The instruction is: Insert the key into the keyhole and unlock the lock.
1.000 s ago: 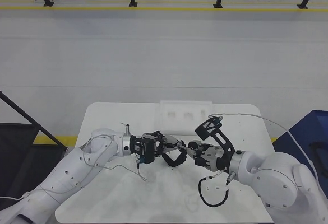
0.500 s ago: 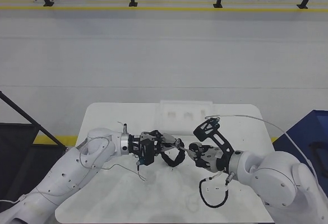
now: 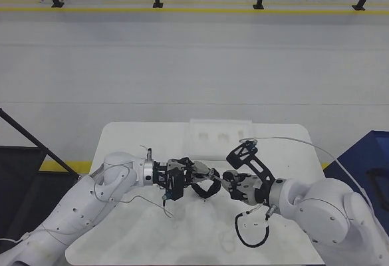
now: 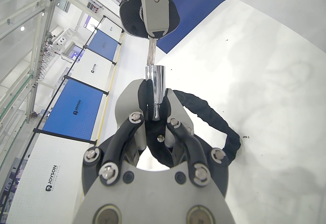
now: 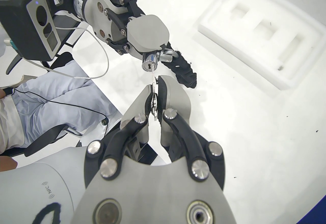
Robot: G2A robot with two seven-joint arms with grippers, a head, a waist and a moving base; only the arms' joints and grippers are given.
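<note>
Chrome shows best from the left wrist: the lock (image 4: 155, 82) cylinder is clenched in the left tool (image 4: 156, 90), and the key (image 4: 151, 53) blade meets its end. The right wrist view adds the keyhole (image 5: 149, 65) face, blade tip at the slot, with the key's head pinched in the right tool (image 5: 155, 83). From above, both meet over mid-surface (image 3: 128, 143). The black cable (image 3: 206, 190) sags at 6 o'clock, a white foam tray (image 3: 221, 136) lies at 12, and a blue bin (image 3: 380, 159) at 3.

The right end effector (image 5: 155, 83) pinches the key (image 5: 153, 76), its tip at the lock (image 5: 149, 62).
</note>
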